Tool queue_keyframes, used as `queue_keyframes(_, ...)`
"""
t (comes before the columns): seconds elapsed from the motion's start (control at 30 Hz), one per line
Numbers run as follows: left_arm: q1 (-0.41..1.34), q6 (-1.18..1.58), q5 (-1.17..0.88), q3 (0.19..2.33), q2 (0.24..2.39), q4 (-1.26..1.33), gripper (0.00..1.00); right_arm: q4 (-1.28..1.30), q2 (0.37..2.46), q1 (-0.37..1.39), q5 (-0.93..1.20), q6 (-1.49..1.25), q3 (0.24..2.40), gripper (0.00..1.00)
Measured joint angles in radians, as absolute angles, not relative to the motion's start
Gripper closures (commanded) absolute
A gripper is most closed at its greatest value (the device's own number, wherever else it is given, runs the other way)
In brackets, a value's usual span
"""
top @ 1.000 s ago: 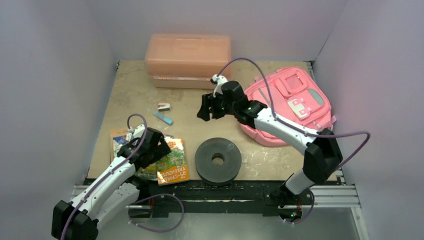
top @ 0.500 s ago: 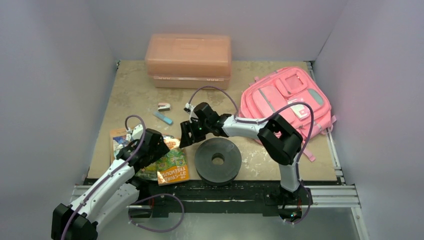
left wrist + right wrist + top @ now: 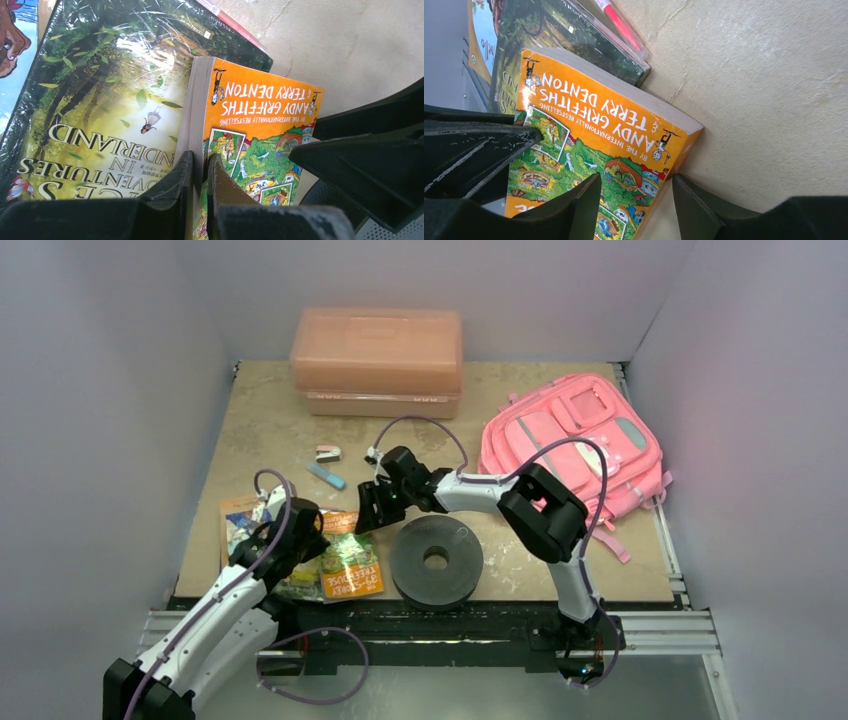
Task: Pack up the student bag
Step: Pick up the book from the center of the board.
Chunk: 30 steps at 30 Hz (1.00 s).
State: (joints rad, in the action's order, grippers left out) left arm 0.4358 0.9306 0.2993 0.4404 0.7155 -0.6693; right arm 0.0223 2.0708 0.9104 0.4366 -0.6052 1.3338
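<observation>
The student bag (image 3: 575,445), a soft bright-pink backpack, lies flat at the right of the table, its near left edge under the right arm's elbow. An orange paperback (image 3: 352,570) rests on a green book (image 3: 100,95) at the front left. My left gripper (image 3: 200,175) is shut on the paperback's near edge, beside its grey page block. My right gripper (image 3: 636,200) stands open astride the paperback's (image 3: 594,135) far corner: one finger over the cover, the other over bare table by the spine. In the top view the right gripper (image 3: 368,515) reaches in from the right and the left gripper (image 3: 318,540) from below.
A black round disc (image 3: 436,560) sits just right of the books, under the right forearm. A rigid salmon box (image 3: 377,355) stands at the back. A small blue item (image 3: 326,475) and a little pink-grey item (image 3: 328,453) lie behind the books. More books (image 3: 240,520) lie under the pile.
My left gripper has closed on the orange paperback. The right arm swung from near the bag to the paperback's far corner, its jaws narrowing slightly.
</observation>
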Motion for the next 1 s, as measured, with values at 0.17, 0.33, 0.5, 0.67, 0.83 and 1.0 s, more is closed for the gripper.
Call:
queue_keyframes(0.17, 0.434, 0.863, 0.298, 0.466, 0.699, -0.667, 1.00, 0.002, 2.071, 0.910, 0.440, -0.609, 1.333, 0.37)
queue_keyframes(0.33, 0.434, 0.763, 0.277, 0.469, 0.598, -0.647, 1.00, -0.008, 2.061, 0.912, 0.445, -0.546, 1.333, 0.27)
queue_keyframes(0.5, 0.434, 0.617, 0.243, 0.478, 0.499, -0.624, 1.00, 0.002, 1.976, 0.907, 0.435, -0.416, 1.333, 0.21)
queue_keyframes(0.67, 0.434, 0.509, 0.184, 0.536, 0.496, -0.609, 1.00, -0.073, 1.852, 0.827, 0.502, -0.377, 1.292, 0.19)
queue_keyframes(0.83, 0.434, 0.415, 0.083, 0.575, 0.483, -0.605, 1.00, -0.154, 1.798, 0.702, 0.596, -0.378, 1.253, 0.13)
queue_keyframes(1.0, 0.434, 0.354, -0.017, 0.603, 0.458, -0.589, 1.00, -0.205, 1.795, 0.679, 0.687, -0.392, 1.188, 0.10)
